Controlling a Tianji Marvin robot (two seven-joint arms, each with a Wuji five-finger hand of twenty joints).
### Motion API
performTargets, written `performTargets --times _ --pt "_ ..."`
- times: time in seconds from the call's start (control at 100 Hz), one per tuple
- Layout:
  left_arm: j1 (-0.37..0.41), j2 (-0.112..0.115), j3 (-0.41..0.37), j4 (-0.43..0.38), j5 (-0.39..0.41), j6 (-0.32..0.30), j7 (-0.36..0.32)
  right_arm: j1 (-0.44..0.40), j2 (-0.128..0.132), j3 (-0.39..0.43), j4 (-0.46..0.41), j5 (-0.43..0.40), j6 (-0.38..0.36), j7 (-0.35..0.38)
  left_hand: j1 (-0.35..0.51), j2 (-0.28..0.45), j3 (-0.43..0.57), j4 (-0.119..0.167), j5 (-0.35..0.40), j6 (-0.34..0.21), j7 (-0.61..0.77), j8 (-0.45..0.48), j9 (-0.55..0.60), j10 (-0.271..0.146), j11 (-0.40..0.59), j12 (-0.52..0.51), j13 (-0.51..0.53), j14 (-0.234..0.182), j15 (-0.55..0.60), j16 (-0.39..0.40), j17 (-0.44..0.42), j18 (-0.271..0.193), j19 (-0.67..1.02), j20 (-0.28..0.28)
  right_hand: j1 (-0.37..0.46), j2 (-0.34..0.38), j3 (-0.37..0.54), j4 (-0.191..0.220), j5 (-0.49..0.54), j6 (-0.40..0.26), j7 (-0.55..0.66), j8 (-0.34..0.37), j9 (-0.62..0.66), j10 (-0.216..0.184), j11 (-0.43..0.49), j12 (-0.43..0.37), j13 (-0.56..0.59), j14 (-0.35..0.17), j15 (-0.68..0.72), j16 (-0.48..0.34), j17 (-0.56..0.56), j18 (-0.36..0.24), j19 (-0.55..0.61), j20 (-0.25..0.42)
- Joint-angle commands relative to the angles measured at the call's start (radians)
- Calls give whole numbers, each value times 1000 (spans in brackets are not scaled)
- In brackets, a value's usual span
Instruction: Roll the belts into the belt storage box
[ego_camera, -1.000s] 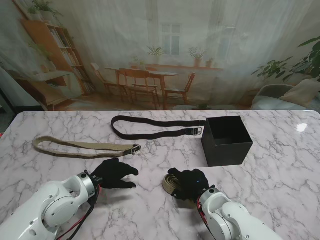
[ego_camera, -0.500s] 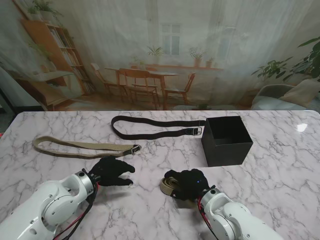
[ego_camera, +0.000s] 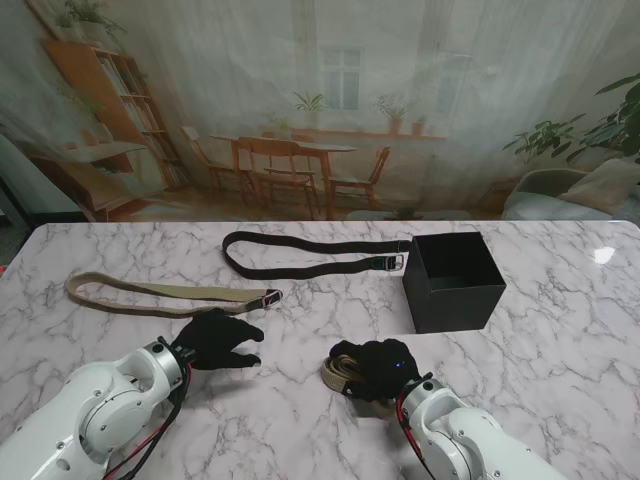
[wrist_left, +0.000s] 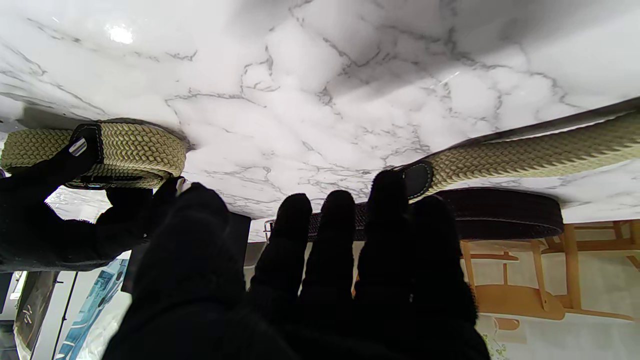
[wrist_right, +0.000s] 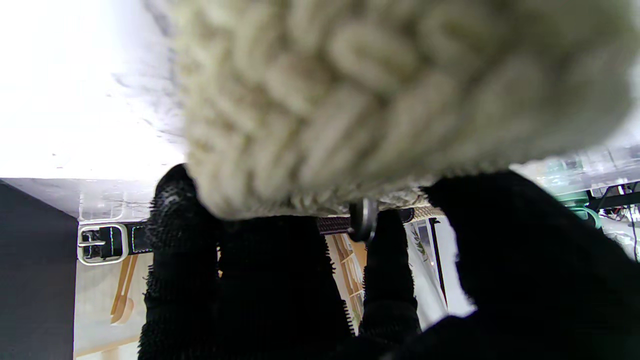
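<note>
Stand view: the right robot hand (ego_camera: 378, 366) grips a rolled tan belt (ego_camera: 340, 372) on the counter (ego_camera: 560, 330), near and left of the black storage box (ego_camera: 455, 280). Left wrist view: the left robot hand (wrist_left: 310, 265) hovers empty, fingers spread. Right wrist view: the roll fills the grasp.

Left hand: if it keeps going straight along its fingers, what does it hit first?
Probably the buckle end of the tan belt; the left hand is open with fingers aimed that way. The black belt lies beyond. Depth is uncertain.
</note>
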Motion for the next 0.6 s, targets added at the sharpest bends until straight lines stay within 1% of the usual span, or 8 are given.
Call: performTargets --times 0.0,0.09,0.23,0.27,0.29,0.35,0.41,0.59 --pt "4 -2 1 -3 2 6 -17 -7 -5 -3 19 5 -13 5 -2 39 -16 -4 12 -8 6 2 23 4 3 18 -1 26 -16 10 -12 13 1 10 238 48 152 77 32 -66 61 37 74 -232 88 38 35 -63 83 27 -13 -6 -4 -14" --pt "4 -1 2 -3 1 6 -19 -8 -6 -1 18 27 -37 14 -4 42 -17 -5 12 -7 5 1 21 5 2 18 -3 28 -17 10 -15 14 0 10 224 88 82 91 18 -15 50 33 66 -226 72 5 19 -56 44 14 -37 -10 -13 -14" --pt "0 -1 6 -2 0 4 -24 -6 -7 -15 24 59 -50 38 -6 45 -17 -5 13 -9 5 1 22 5 2 18 -3 27 -17 10 -15 14 0 10 107 141 38 118 -7 58 22 16 25 -209 62 -36 -21 -37 -4 -4 -84 -7 -30 -11" --pt "0 0 7 -2 -1 4 -26 -4 -7 -20 28 67 -51 44 -8 46 -17 -5 13 -9 5 1 22 4 2 18 -3 25 -17 10 -15 14 0 10 26 180 34 151 -9 69 12 8 -6 -201 62 -60 -48 -28 -29 -16 -117 -1 -42 -5" --pt "0 0 7 -2 -1 5 -27 -4 -7 -22 28 72 -52 50 -7 46 -16 -5 13 -9 5 1 23 4 2 18 -2 26 -17 10 -15 14 0 10 17 187 33 155 -10 67 10 7 -13 -199 61 -64 -53 -26 -33 -18 -123 0 -44 -4" --pt "-1 0 8 -2 -1 5 -28 -3 -7 -25 27 80 -51 59 -6 48 -16 -5 13 -9 5 1 23 4 2 19 -2 28 -17 10 -14 14 0 10 -52 240 15 218 -27 76 -3 -2 -51 -191 60 -96 -96 -18 -52 -28 -167 1 -55 9" --pt "-1 0 8 -2 0 6 -29 -4 -8 -25 25 87 -51 66 -6 49 -16 -5 14 -9 5 1 24 4 2 19 -2 26 -17 11 -14 14 0 11 -97 270 -13 240 -39 88 -9 -7 -92 -184 58 -115 -145 -13 -65 -38 -211 3 -66 16" --pt "-1 0 7 -2 4 8 -27 -14 -7 -19 7 97 -41 91 -3 52 -17 -4 13 -9 5 0 24 5 2 19 -1 27 -16 11 -15 15 0 11 -177 324 -121 241 -79 139 -38 -28 -187 -155 22 -157 -265 3 -96 -79 -300 26 -100 23"
